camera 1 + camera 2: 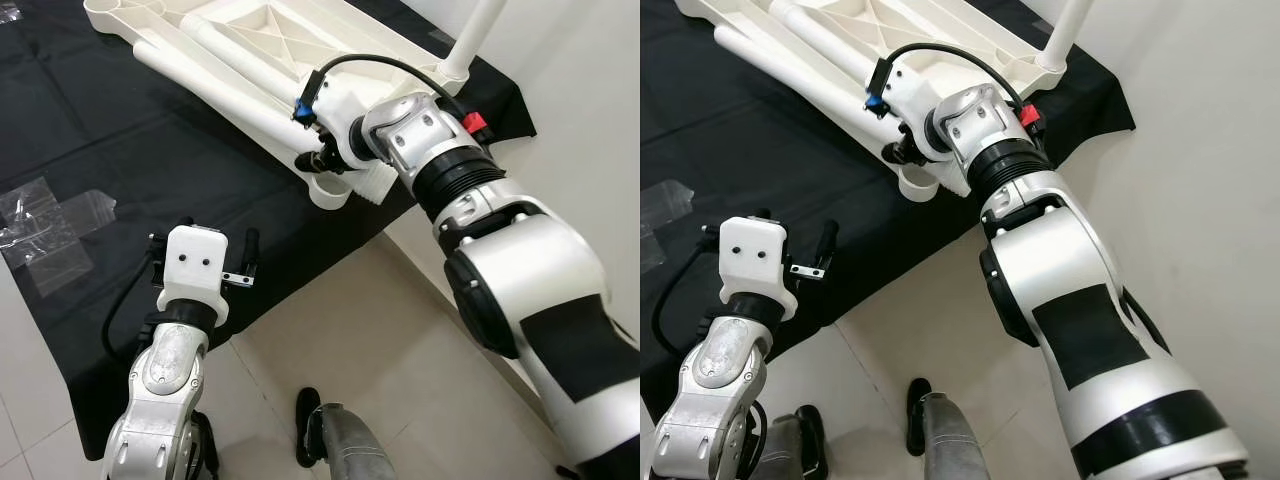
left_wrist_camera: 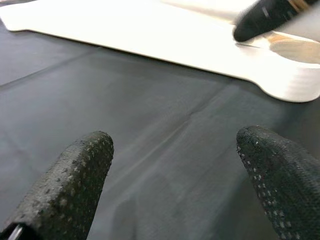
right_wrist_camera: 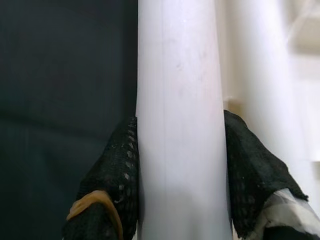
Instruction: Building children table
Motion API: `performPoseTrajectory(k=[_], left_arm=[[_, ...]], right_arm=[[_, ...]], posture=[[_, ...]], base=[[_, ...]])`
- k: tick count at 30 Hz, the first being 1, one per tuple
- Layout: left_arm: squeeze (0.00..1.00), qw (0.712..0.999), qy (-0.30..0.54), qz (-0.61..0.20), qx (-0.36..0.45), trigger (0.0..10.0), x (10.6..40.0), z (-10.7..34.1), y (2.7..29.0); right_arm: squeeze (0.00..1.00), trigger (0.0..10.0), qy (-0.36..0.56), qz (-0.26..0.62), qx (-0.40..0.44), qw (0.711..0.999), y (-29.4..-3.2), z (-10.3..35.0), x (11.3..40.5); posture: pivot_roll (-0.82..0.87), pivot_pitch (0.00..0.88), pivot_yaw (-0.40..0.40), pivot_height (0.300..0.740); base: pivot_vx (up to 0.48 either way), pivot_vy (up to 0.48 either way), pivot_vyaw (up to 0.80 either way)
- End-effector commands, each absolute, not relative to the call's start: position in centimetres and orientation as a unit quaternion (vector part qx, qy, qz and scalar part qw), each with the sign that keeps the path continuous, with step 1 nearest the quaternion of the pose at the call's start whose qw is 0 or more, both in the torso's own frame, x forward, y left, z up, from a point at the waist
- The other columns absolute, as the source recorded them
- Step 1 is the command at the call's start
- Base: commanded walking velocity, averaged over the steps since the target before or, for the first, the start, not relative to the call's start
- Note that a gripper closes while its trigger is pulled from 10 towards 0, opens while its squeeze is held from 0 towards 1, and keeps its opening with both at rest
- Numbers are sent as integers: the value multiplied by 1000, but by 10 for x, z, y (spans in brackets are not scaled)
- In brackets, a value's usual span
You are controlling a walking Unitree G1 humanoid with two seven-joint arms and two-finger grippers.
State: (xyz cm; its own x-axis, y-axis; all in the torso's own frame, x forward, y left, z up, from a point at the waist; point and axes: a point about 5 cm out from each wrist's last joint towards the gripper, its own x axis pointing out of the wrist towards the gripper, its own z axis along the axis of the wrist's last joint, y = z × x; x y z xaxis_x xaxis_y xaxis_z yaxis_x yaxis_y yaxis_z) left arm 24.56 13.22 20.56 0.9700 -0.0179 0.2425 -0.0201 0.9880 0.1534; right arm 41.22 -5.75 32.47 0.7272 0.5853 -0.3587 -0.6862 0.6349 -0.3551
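Upturned white table top [image 1: 270, 35] lying on a black cloth [image 1: 120, 130] spread over a table, ribbed underside facing up, near corner socket [image 1: 328, 190] at the cloth's edge. Three loose white legs resting along its near side, lying side by side; a fourth leg [image 1: 470, 40] standing upright in the far right corner socket, its top cut off by the frame. Of the loose three, the nearest, a white table leg [image 3: 180, 125], clamped between the two black fingers [image 3: 112, 170] of the right gripper [image 1: 322, 158], pads pressed against either side of the tube, close to the near corner socket. Exact end of that leg hidden behind the gripper and wrist in the head views; not possible to tell whether it sits over the socket or just beside it.

Left gripper [image 1: 205, 240] hovering low above the cloth, well apart from the table top, fingers spread wide with nothing between them; only dark fabric showing in the gap in the left wrist view, with the table top's edge and corner socket beyond and a black fingertip of the other gripper blurred at the picture's corner.

Two patches of clear tape or plastic film [image 1: 55, 225] on the cloth to the left, hard to make out. Pale tiled floor [image 1: 350, 340] nearer the robot, a white wall [image 1: 590, 130] on the right. Far end of the table top cut off.
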Motion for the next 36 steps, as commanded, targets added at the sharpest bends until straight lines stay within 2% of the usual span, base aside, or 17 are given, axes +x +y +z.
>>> performPoseTrajectory(k=[1,7,13,14,16,21,25,27,33,36], left_arm=[[0,989,-119,-1,83,10000,245,203,132],[0,990,-121,0,76,10000,249,206,137],[0,990,-124,-13,64,10000,254,209,135],[0,990,-129,-26,50,10000,257,215,134],[0,988,-142,-53,15,10000,263,228,132],[0,982,-161,-100,-11,10000,268,245,130],[0,975,-177,-134,-29,10000,270,260,127],[0,964,-203,-163,-59,10000,273,281,126],[0,952,-220,-197,-87,10000,273,297,124],[0,937,-218,-237,-132,10000,276,310,124]], right_arm=[[0,0,63,376,-203,902,-48,343,409],[0,0,-4,410,-161,898,-53,396,398],[0,0,-23,442,-122,888,-59,413,392],[0,0,-37,469,-101,877,-63,416,389],[0,0,-74,513,-64,853,-70,414,385],[0,0,-114,542,-10,832,-79,397,384],[0,0,-123,536,26,835,-84,382,384],[0,0,-133,521,52,841,-85,362,384],[0,0,-138,514,66,844,-85,346,383],[0,0,-149,502,84,847,-83,324,376]], posture=[[-64,257,-181,740],[-51,234,-163,740],[-35,211,-152,740],[-23,197,-147,740],[-7,174,-140,740],[15,144,-120,740],[29,122,-108,740],[37,107,-102,740],[40,95,-94,740],[47,83,-94,740]], base=[[0,0,0],[0,0,0],[0,0,0],[0,0,0],[0,0,0],[0,0,0],[0,0,0],[0,0,0],[0,0,0],[0,0,0]])
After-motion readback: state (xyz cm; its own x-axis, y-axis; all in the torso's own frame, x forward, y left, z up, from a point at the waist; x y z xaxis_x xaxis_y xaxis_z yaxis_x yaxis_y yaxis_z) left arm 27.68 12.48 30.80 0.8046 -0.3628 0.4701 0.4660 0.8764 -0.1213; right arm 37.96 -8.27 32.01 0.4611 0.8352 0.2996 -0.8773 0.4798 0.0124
